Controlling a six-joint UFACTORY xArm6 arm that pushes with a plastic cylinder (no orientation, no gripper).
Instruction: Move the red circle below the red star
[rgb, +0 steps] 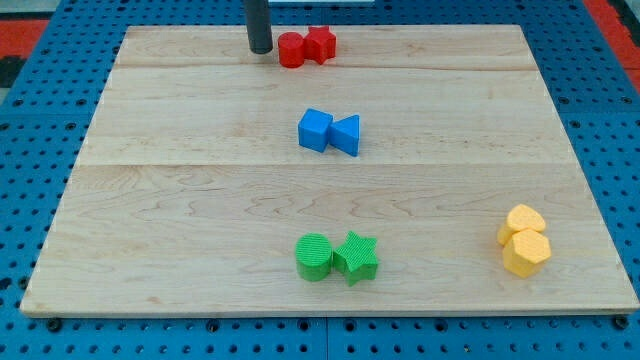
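Note:
The red circle (291, 50) lies near the view's top edge of the wooden board (180, 200), touching the left side of the red star (320, 43). My tip (260, 49) stands just left of the red circle, a small gap between them. The rod comes down from the view's top.
A blue cube (315, 130) and a blue triangle (346, 134) sit together at the middle. A green circle (314, 257) and a green star (356, 257) lie near the bottom. Two yellow blocks (524, 240) lie at the lower right. Blue pegboard surrounds the board.

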